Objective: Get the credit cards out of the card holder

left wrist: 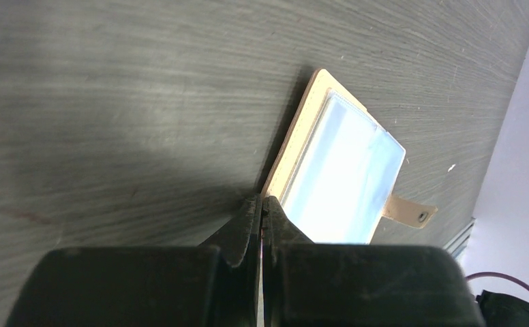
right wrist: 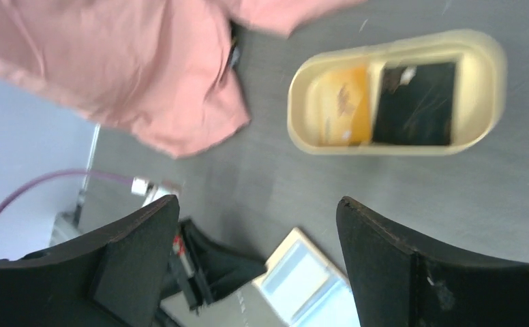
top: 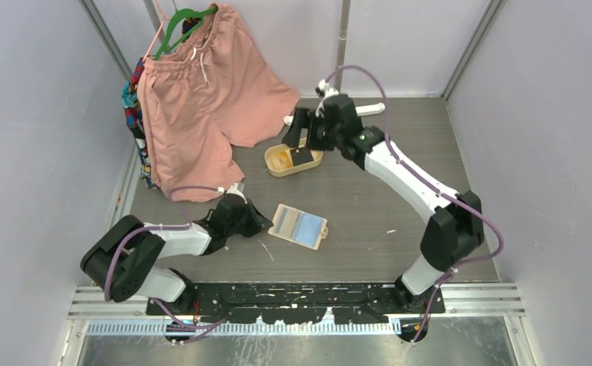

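Left jaws closed on card holder (top: 299, 227) corner, right jaws spread wide near tray (right wrist: 384, 149) holding credit cards (right wrist: 412, 102)

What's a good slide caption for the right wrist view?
Right gripper open near the tan tray, which holds an orange card and a black card.

1 pair of pink shorts (top: 201, 99) hangs from a green hanger (top: 182, 23) at the far left, its legs spread on the grey wood-grain table (top: 369, 221). A patterned cloth (top: 133, 107) shows behind it. An oval tan tray (right wrist: 398, 150) sits just beside the shorts' hem. Pale walls (top: 41, 137) enclose 3 sides.
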Tool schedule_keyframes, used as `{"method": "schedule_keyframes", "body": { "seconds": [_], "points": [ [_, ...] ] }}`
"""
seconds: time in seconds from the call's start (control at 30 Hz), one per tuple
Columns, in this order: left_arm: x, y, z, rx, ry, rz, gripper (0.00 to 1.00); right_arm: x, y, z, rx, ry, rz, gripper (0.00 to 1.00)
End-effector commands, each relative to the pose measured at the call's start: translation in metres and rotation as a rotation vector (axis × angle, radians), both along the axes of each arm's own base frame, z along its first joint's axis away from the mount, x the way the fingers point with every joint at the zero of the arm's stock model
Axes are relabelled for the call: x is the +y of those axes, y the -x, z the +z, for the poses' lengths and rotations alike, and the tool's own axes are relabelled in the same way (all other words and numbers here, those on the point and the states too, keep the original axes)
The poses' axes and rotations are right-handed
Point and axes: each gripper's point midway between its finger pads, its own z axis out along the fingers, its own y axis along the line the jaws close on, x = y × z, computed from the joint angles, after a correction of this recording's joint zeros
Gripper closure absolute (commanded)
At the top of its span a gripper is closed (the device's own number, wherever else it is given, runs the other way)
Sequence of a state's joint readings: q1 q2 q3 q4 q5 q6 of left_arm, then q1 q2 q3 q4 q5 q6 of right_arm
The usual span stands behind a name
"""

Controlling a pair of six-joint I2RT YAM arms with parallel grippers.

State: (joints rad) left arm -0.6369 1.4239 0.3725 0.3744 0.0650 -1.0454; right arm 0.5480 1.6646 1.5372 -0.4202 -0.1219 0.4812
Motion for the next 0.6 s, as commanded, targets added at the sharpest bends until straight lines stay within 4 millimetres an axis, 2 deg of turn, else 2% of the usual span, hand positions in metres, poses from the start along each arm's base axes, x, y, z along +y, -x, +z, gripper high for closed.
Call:
{"method": "schedule_keyframes", "body": {
  "seconds": [0.0,0.07,0.17,0.3,0.4,0.57],
  "points": [
    [0.019,0.021,-0.016,0.087,-0.004,0.061,1.00,0.036,0.054,-0.045,0.156,-0.218,0.090,0.10],
    [0.021,0.021,-0.012,0.077,0.001,0.068,1.00,0.039,0.074,-0.060,0.204,-0.291,0.101,0.10],
    [0.027,0.022,-0.011,0.066,-0.021,0.084,1.00,0.044,0.094,-0.076,0.239,-0.363,0.114,0.10],
    [0.034,0.028,-0.017,0.074,-0.051,0.086,1.00,0.050,0.113,-0.098,0.278,-0.347,0.125,0.10],
    [0.037,0.031,-0.020,0.082,-0.054,0.089,1.00,0.054,0.122,-0.116,0.270,-0.218,0.132,0.11],
    [0.042,0.030,-0.019,0.072,-0.071,0.113,1.00,0.057,0.120,-0.129,0.214,0.094,0.104,0.13]
  ]
}}
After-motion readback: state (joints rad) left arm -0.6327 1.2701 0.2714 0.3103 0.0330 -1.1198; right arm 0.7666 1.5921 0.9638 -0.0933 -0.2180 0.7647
